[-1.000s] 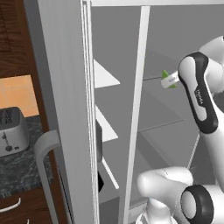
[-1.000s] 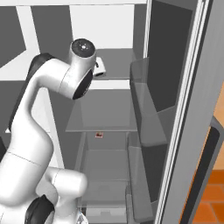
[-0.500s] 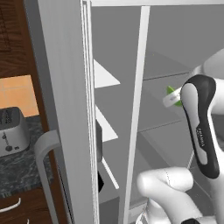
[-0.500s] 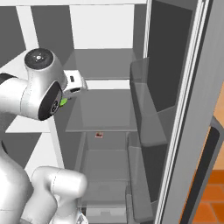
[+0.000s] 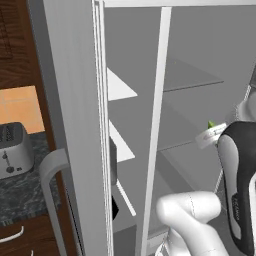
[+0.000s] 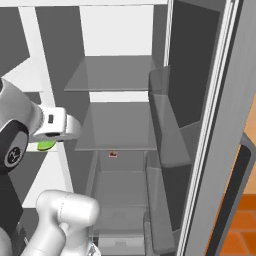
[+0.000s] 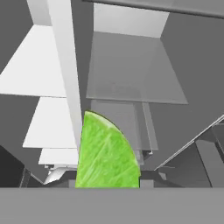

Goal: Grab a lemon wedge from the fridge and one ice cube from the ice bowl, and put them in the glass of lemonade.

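The lemon wedge (image 7: pixel 107 153) is yellow-green and sits between my fingertips, close to the lens in the hand view. My gripper (image 7: pixel 107 182) is shut on it. In the left base view only the wedge's tip (image 5: pixel 211 124) shows above the gripper (image 5: pixel 212 129), in front of the open fridge (image 5: pixel 75 100). In the right base view the wedge (image 6: pixel 46 145) hangs under the white hand at the left, before the fridge's glass shelves (image 6: pixel 117 125). The ice bowl and the glass of lemonade are out of view.
The fridge's left door (image 5: pixel 65 150) stands open with its long handle (image 5: pixel 50 170) near the counter, where a silver toaster (image 5: pixel 12 150) sits. The right door (image 6: pixel 220 140) with its shelf bins (image 6: pixel 165 130) stands open to the right. Drawers (image 6: pixel 117 200) lie low inside.
The hand has drawn back out of the fridge and lower, toward the base, with the lemon wedge still in it.
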{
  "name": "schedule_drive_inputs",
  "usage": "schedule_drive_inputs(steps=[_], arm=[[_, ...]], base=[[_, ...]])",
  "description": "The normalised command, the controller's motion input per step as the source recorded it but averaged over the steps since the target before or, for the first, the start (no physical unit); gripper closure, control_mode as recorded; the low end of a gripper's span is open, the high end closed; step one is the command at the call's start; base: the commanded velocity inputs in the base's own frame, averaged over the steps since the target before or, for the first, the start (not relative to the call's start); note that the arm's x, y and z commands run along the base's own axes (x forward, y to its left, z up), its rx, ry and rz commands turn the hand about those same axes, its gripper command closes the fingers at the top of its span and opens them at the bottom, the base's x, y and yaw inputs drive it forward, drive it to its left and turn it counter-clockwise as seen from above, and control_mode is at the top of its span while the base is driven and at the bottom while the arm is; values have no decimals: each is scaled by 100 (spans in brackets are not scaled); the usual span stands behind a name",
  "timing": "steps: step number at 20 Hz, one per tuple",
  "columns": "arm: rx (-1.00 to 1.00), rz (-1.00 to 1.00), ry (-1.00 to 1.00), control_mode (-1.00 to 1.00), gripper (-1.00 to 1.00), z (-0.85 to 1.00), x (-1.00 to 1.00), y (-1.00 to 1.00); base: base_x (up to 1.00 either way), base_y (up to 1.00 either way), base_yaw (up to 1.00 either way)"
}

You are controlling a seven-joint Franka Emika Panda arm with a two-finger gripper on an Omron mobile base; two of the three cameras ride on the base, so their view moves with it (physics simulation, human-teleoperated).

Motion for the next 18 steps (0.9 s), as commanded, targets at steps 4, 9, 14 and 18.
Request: schedule_drive_inputs(steps=[4,9,14,18], arm=[[5,0,0,-100,100,-11,-60,1],[0,0,1,-100,100,0,-19,0],[0,0,0,-100,100,0,0,0],[0,0,0,100,100,0,0,0]], base=[[0,0,0],[0,0,0],[0,0,0],[-89,-23,-2]])
